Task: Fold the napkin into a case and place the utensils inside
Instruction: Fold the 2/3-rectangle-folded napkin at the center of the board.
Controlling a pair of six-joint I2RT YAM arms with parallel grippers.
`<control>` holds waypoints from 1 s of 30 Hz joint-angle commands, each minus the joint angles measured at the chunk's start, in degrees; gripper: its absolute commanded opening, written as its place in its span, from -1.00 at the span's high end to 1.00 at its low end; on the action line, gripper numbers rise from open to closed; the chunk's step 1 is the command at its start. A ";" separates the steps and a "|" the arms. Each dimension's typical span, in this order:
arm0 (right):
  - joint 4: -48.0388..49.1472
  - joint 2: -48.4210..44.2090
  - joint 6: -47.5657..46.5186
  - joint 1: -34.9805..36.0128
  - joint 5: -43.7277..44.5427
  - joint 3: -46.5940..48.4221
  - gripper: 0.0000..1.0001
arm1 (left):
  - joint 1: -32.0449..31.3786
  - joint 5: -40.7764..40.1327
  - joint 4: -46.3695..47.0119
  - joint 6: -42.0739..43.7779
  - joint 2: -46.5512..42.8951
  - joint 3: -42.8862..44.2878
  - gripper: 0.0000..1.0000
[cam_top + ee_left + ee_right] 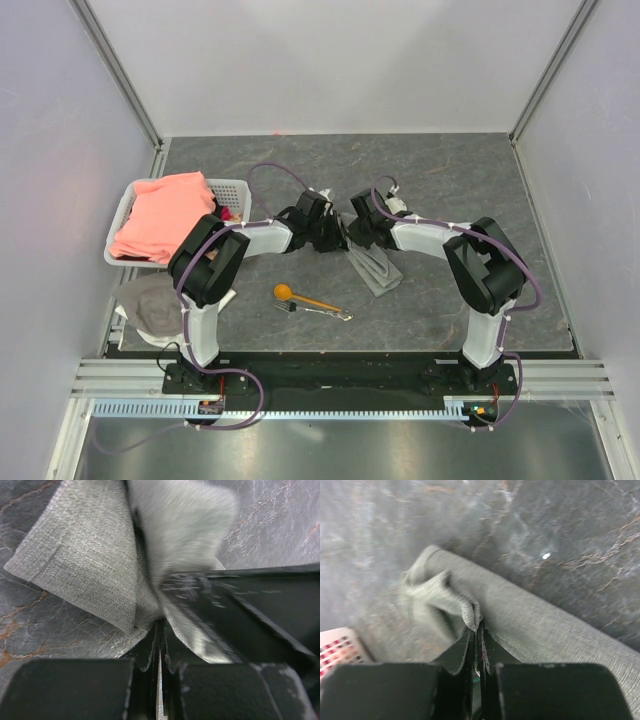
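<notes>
Looking from my side of the table (450, 300) outward, the nearest loose thing is a whitish-grey rag (150, 303), crumpled at the left edge just beside the left arm's base. A little farther in, between the two arms, the orange spoon (305, 298) lies on the dark stone-patterned top with its round bowl to the left and its handle running right. The silvery fork (322, 313) lies right alongside it on the near side; I cannot tell whether they touch.

Beyond the utensils and slightly right, the napkin (375, 268) lies as a narrow grey strip, doubled over lengthwise. Its near end rests flat on the table and its far end rises to where both wrists meet.

The left gripper (333, 240) is at that far end. On its wrist camera the fingers (145, 650) are pressed tight together with the cloth caught between them, one layer spreading flat to the left and another lifted and blurred above. The right gripper (353, 238) sits just beside it. Its fingers (467, 647) stand all but closed, pinching a small bunched corner of the napkin at the tips, and the long fold runs away to the right.

Farthest back on the left, the white plastic basket (232, 185) holds a salmon-pink cloth (165, 215) that spills over its near rim.
</notes>
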 commanded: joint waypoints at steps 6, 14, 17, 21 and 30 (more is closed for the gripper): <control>0.43 0.67 -10.26 0.17 1.13 1.52 0.60 | 1.03 -1.24 -1.68 3.12 -3.75 -2.61 0.93; 4.12 -0.56 -26.06 -0.09 -4.05 1.78 0.27 | 4.10 0.16 -5.46 2.94 -12.79 -4.37 0.84; 5.77 -1.27 -30.63 -0.18 -6.07 1.78 0.20 | 5.59 0.34 -7.48 2.33 -16.22 -4.46 0.84; 6.40 -0.04 -35.91 -0.53 -10.81 4.93 0.15 | 8.06 0.95 -7.05 0.31 -19.39 -5.77 0.83; -0.97 5.57 -49.80 -0.45 -16.62 13.19 0.11 | 10.52 1.92 -8.98 0.22 -20.72 -4.98 0.85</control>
